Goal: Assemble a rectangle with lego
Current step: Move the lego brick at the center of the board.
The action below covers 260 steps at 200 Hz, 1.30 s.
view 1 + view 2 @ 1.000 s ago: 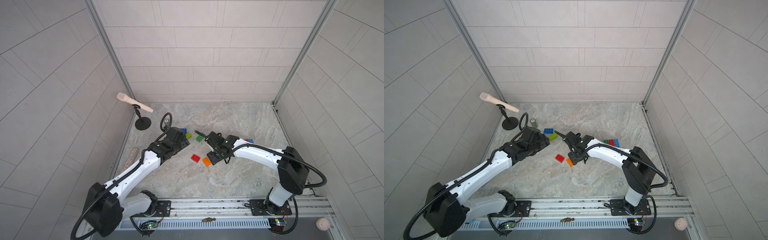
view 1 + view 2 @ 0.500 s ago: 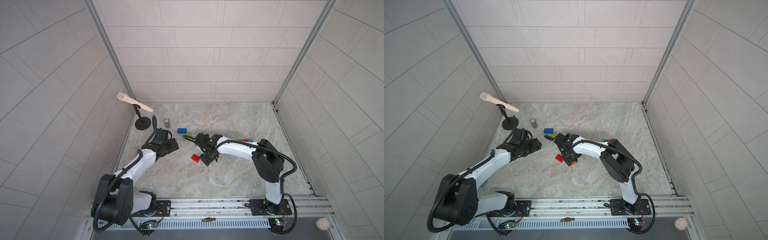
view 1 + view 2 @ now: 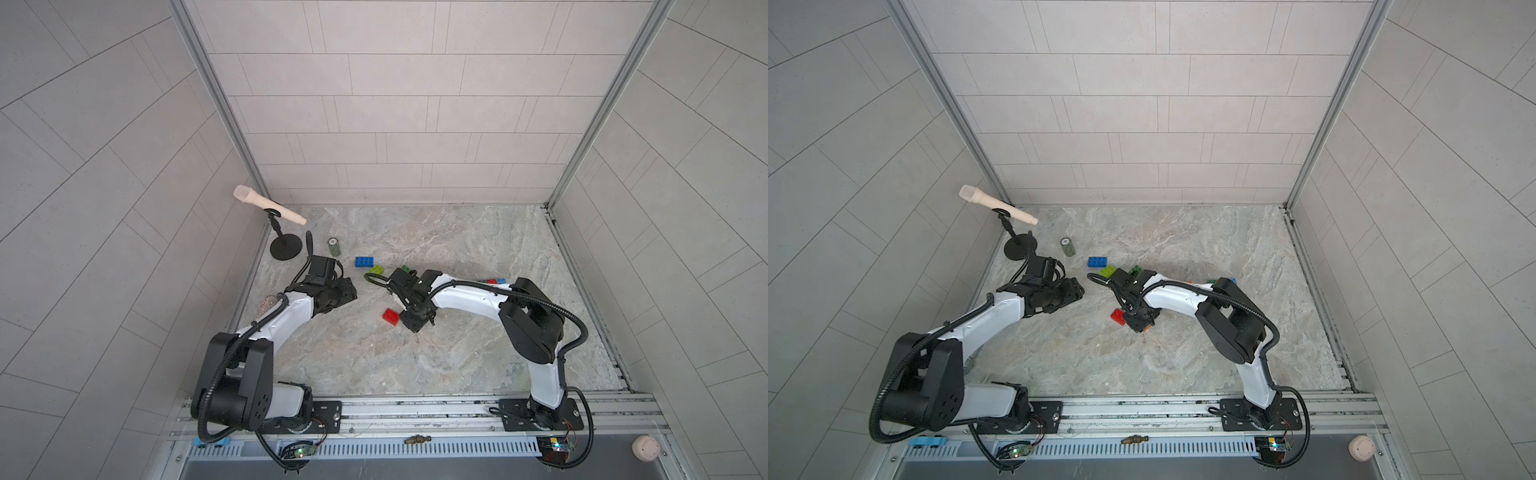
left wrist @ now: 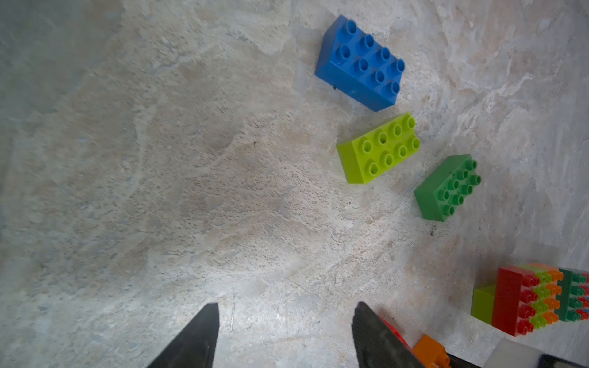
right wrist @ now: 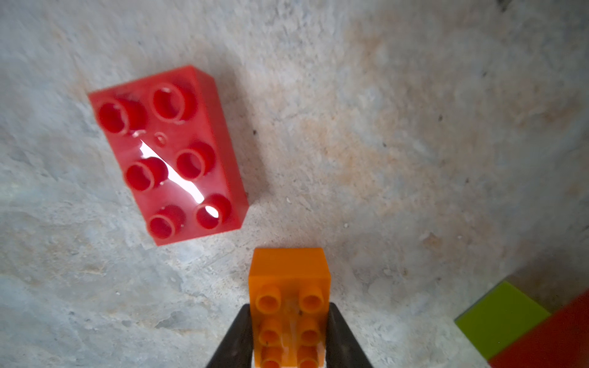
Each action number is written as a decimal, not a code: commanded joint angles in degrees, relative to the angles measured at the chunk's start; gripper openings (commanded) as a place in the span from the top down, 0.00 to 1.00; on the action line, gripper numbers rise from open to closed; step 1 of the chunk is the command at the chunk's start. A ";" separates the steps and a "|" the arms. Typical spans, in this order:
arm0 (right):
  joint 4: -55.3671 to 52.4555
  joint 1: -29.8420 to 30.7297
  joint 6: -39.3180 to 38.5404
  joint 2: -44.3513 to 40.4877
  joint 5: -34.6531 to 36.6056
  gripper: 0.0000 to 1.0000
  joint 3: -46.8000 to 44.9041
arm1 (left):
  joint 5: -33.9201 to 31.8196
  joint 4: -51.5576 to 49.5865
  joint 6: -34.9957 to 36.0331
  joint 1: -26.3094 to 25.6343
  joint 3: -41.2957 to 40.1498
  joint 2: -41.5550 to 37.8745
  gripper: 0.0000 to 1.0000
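Note:
My right gripper point(image 5: 289, 307) is shut on an orange lego brick point(image 5: 288, 280), one finger on each long side, low over the floor. In both top views this gripper point(image 3: 415, 322) point(image 3: 1140, 322) hides most of that brick. A red brick point(image 5: 169, 156) point(image 3: 390, 316) lies loose just beside it. My left gripper point(image 4: 286, 306) point(image 3: 347, 291) stands open over bare floor with nothing between its fingers. Beyond it lie a blue brick point(image 4: 360, 63) point(image 3: 364, 261), a lime brick point(image 4: 379, 148) and a dark green brick point(image 4: 447, 188). A joined block of several bricks point(image 4: 535, 299) stands further right.
A microphone on a round-based stand point(image 3: 285, 251) occupies the back left corner, with a small dark green cylinder point(image 3: 333, 247) next to it. Tiled walls close in three sides. The arms' mounting rail point(image 3: 415, 409) runs along the front edge.
The right gripper moved left to the orange brick and closed on it. The left arm drew back to the left, away from the loose bricks, and its jaws narrowed a little.

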 commanded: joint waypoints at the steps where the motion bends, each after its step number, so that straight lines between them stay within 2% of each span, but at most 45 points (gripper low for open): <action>1: -0.56 0.95 -2.97 0.77 -1.71 0.67 -0.04 | 0.84 0.52 1.03 2.49 -0.31 -0.67 0.30; 59: -2.79 4.32 -5.12 4.29 -0.42 0.71 4.46 | 2.43 -0.01 2.63 5.85 -0.40 -0.94 0.31; 104: -4.89 3.95 -4.71 6.98 2.50 0.73 6.90 | 3.26 0.17 2.81 6.73 -0.97 -0.96 0.31; 162: -5.28 3.68 -5.31 5.60 6.04 0.76 5.54 | 4.03 0.91 2.67 6.84 -0.89 -0.15 0.31; 260: -4.92 3.43 -6.38 7.97 4.49 0.79 7.17 | 5.25 1.31 2.98 6.85 -0.66 0.92 0.32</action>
